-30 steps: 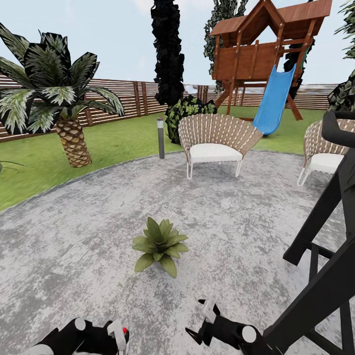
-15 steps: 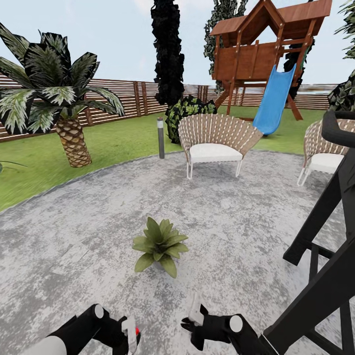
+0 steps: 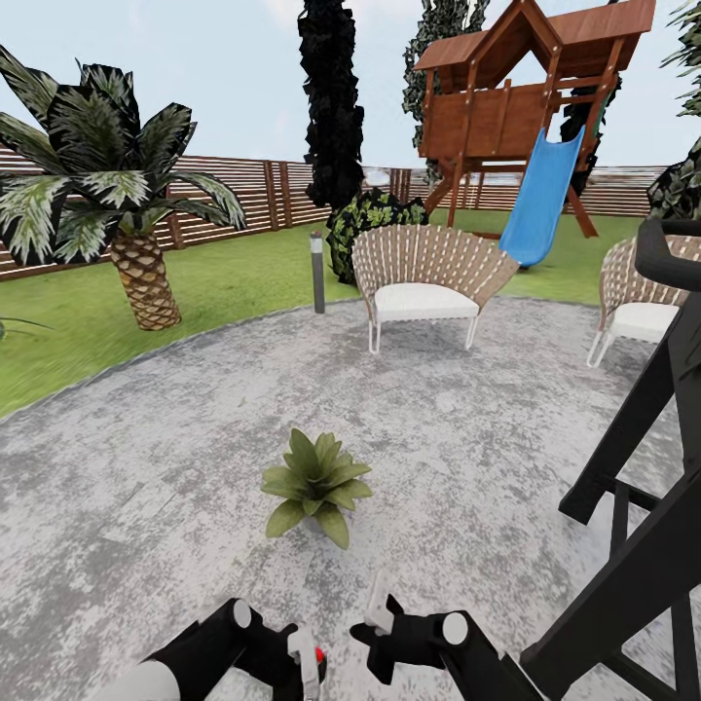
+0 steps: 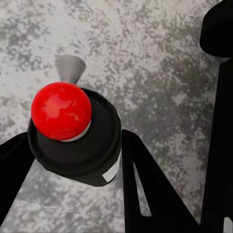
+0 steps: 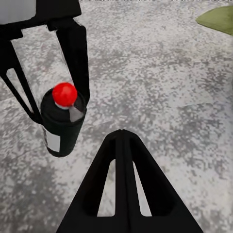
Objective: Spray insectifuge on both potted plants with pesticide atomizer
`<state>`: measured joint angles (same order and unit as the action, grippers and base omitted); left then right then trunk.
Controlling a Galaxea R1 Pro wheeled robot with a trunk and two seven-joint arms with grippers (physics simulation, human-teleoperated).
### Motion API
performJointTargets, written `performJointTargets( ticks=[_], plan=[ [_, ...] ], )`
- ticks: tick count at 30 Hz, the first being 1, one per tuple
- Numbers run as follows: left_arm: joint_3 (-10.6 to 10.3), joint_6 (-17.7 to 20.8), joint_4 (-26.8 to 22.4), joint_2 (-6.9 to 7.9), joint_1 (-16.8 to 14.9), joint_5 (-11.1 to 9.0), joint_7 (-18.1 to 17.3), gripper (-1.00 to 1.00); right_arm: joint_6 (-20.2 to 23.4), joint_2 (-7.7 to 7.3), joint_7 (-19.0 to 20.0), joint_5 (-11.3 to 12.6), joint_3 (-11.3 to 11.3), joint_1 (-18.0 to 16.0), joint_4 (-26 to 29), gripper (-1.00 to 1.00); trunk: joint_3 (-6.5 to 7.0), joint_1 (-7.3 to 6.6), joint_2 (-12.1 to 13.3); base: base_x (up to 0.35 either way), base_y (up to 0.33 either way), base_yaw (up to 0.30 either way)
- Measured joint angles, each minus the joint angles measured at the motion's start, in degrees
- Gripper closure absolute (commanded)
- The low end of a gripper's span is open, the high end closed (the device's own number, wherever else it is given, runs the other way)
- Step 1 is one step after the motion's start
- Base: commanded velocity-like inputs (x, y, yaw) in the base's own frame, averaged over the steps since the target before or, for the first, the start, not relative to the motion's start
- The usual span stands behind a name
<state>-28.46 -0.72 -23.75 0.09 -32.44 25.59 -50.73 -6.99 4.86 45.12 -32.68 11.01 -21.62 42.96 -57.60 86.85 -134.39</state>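
Note:
A potted plant (image 3: 314, 484), a low rosette of olive-green leaves, stands on the grey paving in front of me. The pesticide atomizer (image 4: 77, 141) is a black bottle with a red ball top and a grey nozzle. My left gripper (image 4: 73, 160) is shut on it, one finger on each side of the body. In the head view that gripper (image 3: 304, 667) sits at the bottom edge with the atomizer (image 3: 310, 654). My right gripper (image 3: 378, 621) is just beside it, its fingers (image 5: 121, 145) shut with nothing between them. The right wrist view shows the atomizer (image 5: 62, 127) and a leaf of the plant (image 5: 218, 18).
A black frame (image 3: 633, 545) rises on the right. Beyond the paving stand two wicker chairs (image 3: 424, 282) (image 3: 638, 302), a bollard lamp (image 3: 316, 273), a palm (image 3: 117, 195), a playhouse with a blue slide (image 3: 540, 190) and a wooden slat fence (image 3: 243, 200).
My left arm has moved right along the bottom edge with the atomizer, closing in on the right gripper. The right gripper has shifted a little left.

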Motion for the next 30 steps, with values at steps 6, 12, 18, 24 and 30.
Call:
performJointTargets(
  ticks=[6,12,18,24,30],
  plan=[
    [0.26,0.06,-3.01,-0.31,0.02,-0.34,0.01,1.0,-0.02,1.31,0.0,-0.01,0.13,0.02,-0.01,1.0,0.0,0.0,0.0,0.0,0.0,0.0],
    [0.38,0.0,-3.49,-0.28,0.03,-0.43,0.0,1.0,-0.05,1.36,0.0,-0.02,0.13,0.01,-0.02,1.0,0.0,0.0,0.0,0.0,0.0,0.0],
    [0.4,-0.01,-3.58,-0.34,0.02,-0.65,0.0,1.0,-0.08,1.36,0.0,-0.02,0.13,0.02,-0.02,1.0,0.0,0.0,0.0,0.0,0.0,0.0],
    [0.48,-0.05,-3.59,-0.78,0.02,-0.86,0.0,1.0,-0.08,1.36,0.0,-0.02,0.13,0.02,-0.02,1.0,0.0,0.0,0.0,0.0,0.0,0.0],
    [0.48,-0.08,-3.59,-1.04,0.02,-0.82,0.0,1.0,-0.09,1.36,0.0,-0.02,0.13,0.0,-0.07,1.0,0.0,0.0,0.0,0.0,0.0,0.0]
  ],
)
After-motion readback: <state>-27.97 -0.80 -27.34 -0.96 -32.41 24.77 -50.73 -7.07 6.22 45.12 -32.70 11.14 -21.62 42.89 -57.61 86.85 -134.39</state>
